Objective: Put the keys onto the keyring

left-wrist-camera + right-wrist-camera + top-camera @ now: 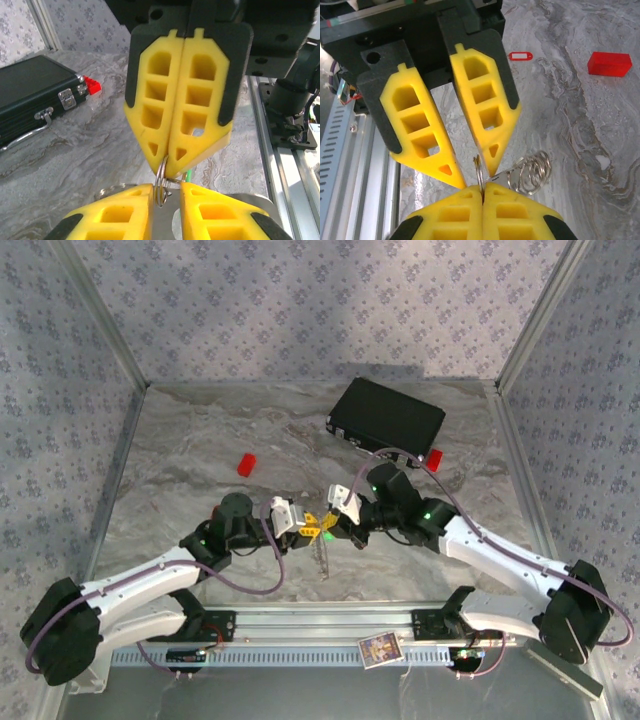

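The keyring shows as a small silvery split ring, seen edge-on. My right gripper is shut on its lower edge. My left gripper stands open, tip to tip with the right gripper, and the ring sits in the gap beside one pad. Several linked silvery rings trail from it over the table. A sliver of green shows behind the right fingers. The red-and-white key lies alone on the table. From above, both grippers meet mid-table.
A black case lies at the back right with a red block by its corner. Another red block sits at the middle left. The metal rail runs along the near edge, and patterned walls close the sides.
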{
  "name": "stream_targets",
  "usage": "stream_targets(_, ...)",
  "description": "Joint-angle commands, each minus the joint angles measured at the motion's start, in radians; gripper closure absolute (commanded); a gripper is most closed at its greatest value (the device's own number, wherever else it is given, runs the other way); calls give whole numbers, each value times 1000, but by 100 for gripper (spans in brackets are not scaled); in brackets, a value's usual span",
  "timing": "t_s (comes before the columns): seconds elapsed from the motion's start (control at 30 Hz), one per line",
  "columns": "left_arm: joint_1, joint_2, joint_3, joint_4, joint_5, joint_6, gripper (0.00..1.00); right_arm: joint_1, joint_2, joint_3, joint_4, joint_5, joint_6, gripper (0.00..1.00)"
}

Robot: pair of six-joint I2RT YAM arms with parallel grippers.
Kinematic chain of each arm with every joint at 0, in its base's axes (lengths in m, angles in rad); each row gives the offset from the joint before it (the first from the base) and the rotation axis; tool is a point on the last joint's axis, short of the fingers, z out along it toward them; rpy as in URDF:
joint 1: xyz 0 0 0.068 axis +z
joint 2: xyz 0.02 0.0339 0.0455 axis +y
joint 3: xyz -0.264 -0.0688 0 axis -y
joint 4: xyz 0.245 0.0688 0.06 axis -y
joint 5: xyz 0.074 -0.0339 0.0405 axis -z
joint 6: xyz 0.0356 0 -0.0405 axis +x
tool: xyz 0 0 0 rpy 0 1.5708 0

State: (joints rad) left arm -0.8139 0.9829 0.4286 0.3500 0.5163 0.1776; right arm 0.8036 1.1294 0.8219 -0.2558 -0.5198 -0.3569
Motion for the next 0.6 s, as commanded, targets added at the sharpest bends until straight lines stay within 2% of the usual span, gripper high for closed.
stream_targets(0.0, -5, -24, 58, -104, -27, 57, 79, 14, 19, 92, -124, 36, -91, 100)
stream_targets(0.33, -4, -21, 80, -122, -19, 58, 81, 60, 99, 226, -293, 109, -200, 100)
stream_targets(0.57, -5, -16, 78, -85, -7, 47, 93, 63, 100, 224, -277, 84, -196, 100)
